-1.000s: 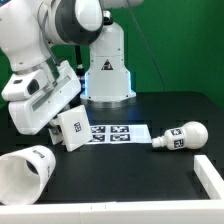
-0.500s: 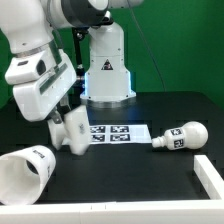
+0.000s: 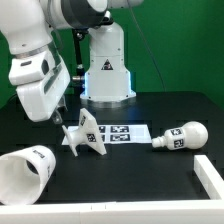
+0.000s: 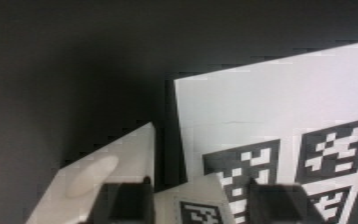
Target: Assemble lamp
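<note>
From the exterior view's left I note the shade (image 3: 25,170) lying on the worktop (image 3: 150,180), the base (image 3: 87,136) tilted beside the marker board (image 3: 125,134), and the bulb (image 3: 180,137) lying right. I judge base-setting is the step in hand; the next move is to seat it flat. The arm leans over the base with the hand (image 3: 62,119) down at it; I cannot tell whether its fingers are apart or together.

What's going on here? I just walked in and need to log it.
The arm's end effector is at the lamp base, which stands tilted by the marker board; whether it grips the base is unclear. The bulb lies at the exterior view's right, the shade on its side at the left. Nothing is joined yet.
</note>
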